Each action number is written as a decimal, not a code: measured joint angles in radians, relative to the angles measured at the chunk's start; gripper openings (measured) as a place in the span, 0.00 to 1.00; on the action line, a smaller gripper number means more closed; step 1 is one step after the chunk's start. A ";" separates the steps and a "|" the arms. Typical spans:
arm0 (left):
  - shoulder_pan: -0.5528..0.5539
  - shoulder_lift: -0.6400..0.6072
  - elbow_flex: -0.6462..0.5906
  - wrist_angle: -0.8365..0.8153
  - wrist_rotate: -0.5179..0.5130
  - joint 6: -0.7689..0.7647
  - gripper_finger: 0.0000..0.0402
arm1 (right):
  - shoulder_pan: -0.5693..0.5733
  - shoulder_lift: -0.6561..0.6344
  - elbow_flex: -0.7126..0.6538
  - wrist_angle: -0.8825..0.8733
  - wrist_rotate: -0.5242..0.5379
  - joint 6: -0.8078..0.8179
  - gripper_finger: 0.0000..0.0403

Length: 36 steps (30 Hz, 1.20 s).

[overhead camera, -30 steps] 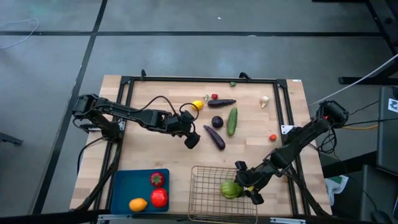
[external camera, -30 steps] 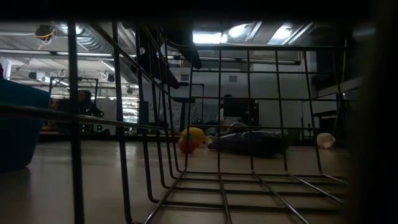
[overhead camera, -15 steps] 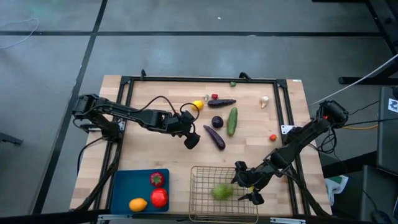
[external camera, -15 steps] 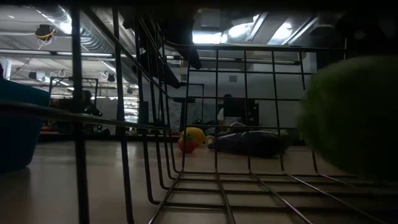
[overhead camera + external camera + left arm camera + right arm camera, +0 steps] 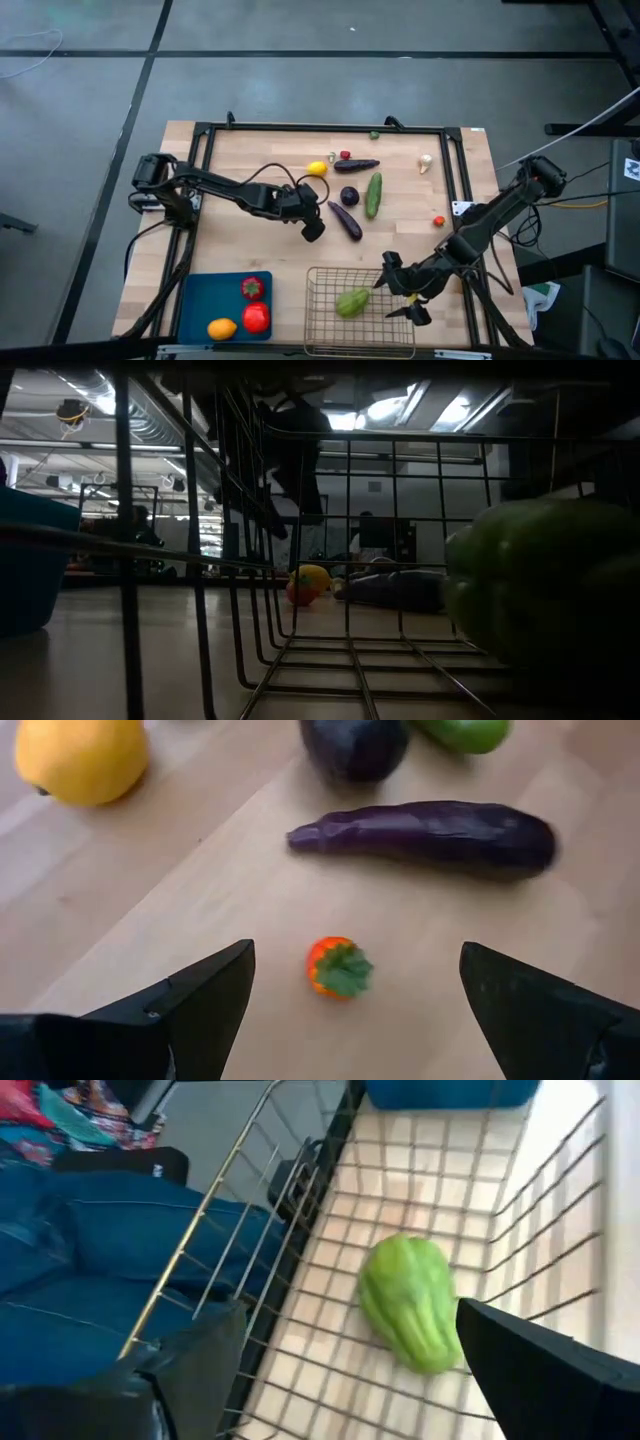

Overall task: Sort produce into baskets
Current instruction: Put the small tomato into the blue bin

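Observation:
My right gripper point(image 5: 402, 296) is open and empty at the right rim of the wire-mesh basket point(image 5: 322, 290). A green pepper point(image 5: 352, 302) lies on its side on the basket's floor, also in the right wrist view point(image 5: 410, 1300) and the low view point(image 5: 545, 590). My left gripper point(image 5: 311, 227) is open and empty at mid-table. In the left wrist view its fingers stand either side of a small red fruit with a green top point(image 5: 338, 968), clear of it. A long purple eggplant point(image 5: 430, 835) lies just beyond.
The blue tray point(image 5: 195, 300) at the near left holds a red pepper point(image 5: 254, 288), a tomato point(image 5: 256, 318) and an orange point(image 5: 222, 327). On the table lie a lemon point(image 5: 317, 169), a round eggplant point(image 5: 349, 195), a cucumber point(image 5: 374, 193), garlic point(image 5: 426, 163) and a small red fruit point(image 5: 438, 221).
The green pepper has left my right gripper, dropped onto the wire basket's floor and rolled a little toward the table's left, where it now lies still. My right gripper has risen slightly. My left gripper has lowered slightly.

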 joint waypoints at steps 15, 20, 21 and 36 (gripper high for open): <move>0.005 0.132 0.000 0.045 -0.021 -0.006 0.86 | -0.069 -0.012 0.226 -0.351 0.129 -0.065 0.89; 0.012 0.148 0.000 0.045 -0.032 -0.006 0.86 | -0.112 -0.012 0.265 -0.391 0.129 -0.118 0.89; 0.012 0.150 0.000 0.040 -0.032 -0.006 0.86 | -0.122 -0.012 0.271 -0.401 0.129 -0.123 0.89; 0.003 0.197 0.000 0.079 -0.030 -0.001 0.66 | -0.259 -0.011 0.279 -0.486 0.138 -0.170 0.89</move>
